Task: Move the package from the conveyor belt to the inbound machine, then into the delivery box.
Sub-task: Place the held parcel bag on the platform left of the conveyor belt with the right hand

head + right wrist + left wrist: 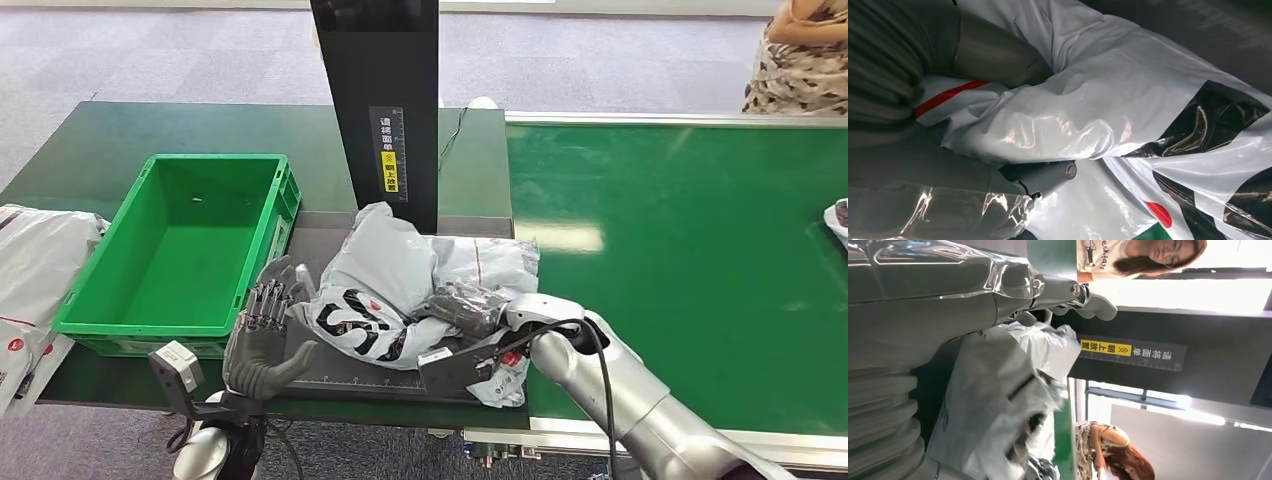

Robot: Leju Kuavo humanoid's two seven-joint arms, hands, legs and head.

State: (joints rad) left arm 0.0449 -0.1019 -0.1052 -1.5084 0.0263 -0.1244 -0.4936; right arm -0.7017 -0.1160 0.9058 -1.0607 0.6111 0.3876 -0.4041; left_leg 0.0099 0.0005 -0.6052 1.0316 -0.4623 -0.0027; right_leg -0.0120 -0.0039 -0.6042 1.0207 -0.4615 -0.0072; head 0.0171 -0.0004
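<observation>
A crumpled grey-white plastic mailing package with black lettering and a red dot (400,285) is seen lying on the dark flat platform of the inbound machine (330,240), at the foot of its tall black upright column (385,100), which bears a yellow label. The package's right end reaches over the platform's edge toward the green conveyor belt (680,260). The right hand (465,305) is laid on the package from the belt side, its dark fingers curled into the wrinkled plastic, and in the right wrist view the film is bunched around the grey thumb (1048,175), so the package is gripped. The left hand (265,335) is held upright just beside the package's left edge, fingers spread and nothing in them. An empty green plastic delivery box (180,250) stands on the dark green bench (90,150) left of the platform
</observation>
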